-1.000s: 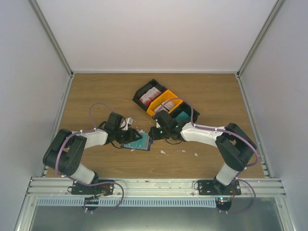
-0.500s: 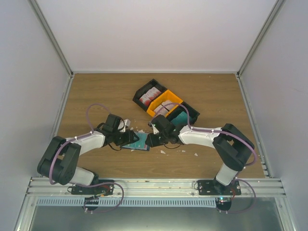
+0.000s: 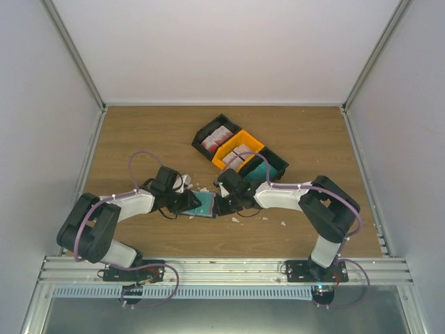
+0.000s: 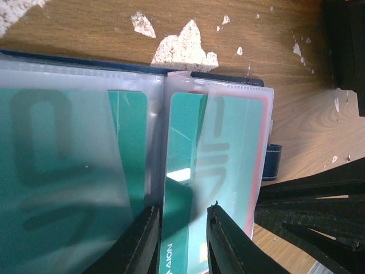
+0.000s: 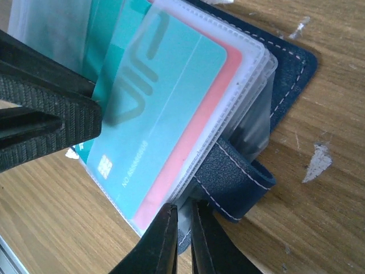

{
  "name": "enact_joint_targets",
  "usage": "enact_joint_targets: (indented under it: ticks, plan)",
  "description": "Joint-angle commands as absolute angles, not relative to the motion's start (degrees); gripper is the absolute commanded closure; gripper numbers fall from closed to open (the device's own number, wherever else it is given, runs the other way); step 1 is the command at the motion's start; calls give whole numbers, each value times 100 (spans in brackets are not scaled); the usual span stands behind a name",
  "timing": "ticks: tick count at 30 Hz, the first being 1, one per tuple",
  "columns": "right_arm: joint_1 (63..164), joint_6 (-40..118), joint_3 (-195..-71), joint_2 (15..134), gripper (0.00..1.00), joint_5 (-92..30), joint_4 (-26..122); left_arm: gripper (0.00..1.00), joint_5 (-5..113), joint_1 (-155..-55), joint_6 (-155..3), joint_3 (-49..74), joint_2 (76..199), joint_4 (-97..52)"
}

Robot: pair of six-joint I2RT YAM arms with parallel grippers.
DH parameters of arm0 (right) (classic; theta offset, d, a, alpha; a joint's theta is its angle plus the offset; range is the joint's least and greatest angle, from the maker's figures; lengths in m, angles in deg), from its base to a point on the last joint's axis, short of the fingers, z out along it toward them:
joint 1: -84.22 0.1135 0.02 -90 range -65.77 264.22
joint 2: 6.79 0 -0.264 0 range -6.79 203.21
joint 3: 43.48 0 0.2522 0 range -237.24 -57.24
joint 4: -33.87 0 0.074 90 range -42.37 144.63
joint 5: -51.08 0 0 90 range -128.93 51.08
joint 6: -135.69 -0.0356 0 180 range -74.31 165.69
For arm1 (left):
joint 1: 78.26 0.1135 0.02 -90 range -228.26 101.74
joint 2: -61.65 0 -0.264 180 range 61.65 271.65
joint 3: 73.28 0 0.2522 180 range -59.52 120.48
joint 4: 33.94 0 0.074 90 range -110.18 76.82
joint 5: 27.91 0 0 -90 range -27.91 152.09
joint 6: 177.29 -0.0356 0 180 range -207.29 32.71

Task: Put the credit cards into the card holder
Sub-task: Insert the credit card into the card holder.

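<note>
The navy card holder (image 3: pixel 201 206) lies open on the table between my grippers. Its clear sleeves hold teal cards with red edges (image 5: pixel 165 74). In the left wrist view a teal card (image 4: pixel 182 228) shows between my left gripper's (image 4: pixel 182 240) jaws, which stand apart over the sleeves beside the spine. My right gripper (image 5: pixel 182 240) is slightly open at the holder's right edge (image 5: pixel 239 188), next to the navy strap. From above, the left gripper (image 3: pixel 186 203) and the right gripper (image 3: pixel 220 204) flank the holder. Red-and-white cards (image 3: pixel 217 137) sit in the black tray.
A row of tray boxes stands behind the holder: black (image 3: pixel 206 132), orange (image 3: pixel 245 139), and another black one (image 3: pixel 277 163) with teal inside. Torn white scraps (image 3: pixel 236 219) lie on the wood around the holder, also in the left wrist view (image 4: pixel 182 48).
My right gripper has moved down and closer to the holder's right edge. The holder and the left gripper have stayed about where they were.
</note>
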State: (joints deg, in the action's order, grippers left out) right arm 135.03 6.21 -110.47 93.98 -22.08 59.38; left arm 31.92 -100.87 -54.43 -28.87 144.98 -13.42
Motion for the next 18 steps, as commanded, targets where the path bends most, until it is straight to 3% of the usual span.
enact_joint_targets:
  ticks: [1, 12, 18]
  plan:
    - [13547, 638, -11059, 9468, 90, -2202, 5811, 76, 2991, -10215, -5611, -2890, 14621, -1394]
    - [13557, 667, -11096, 9413, 91, -2416, 5884, 77, 2962, -10506, -5820, -2750, 14672, -1412]
    - [13549, 450, -10884, 8793, 82, -3007, 6193, 70, 3117, -10506, -5853, -2637, 14400, -1192]
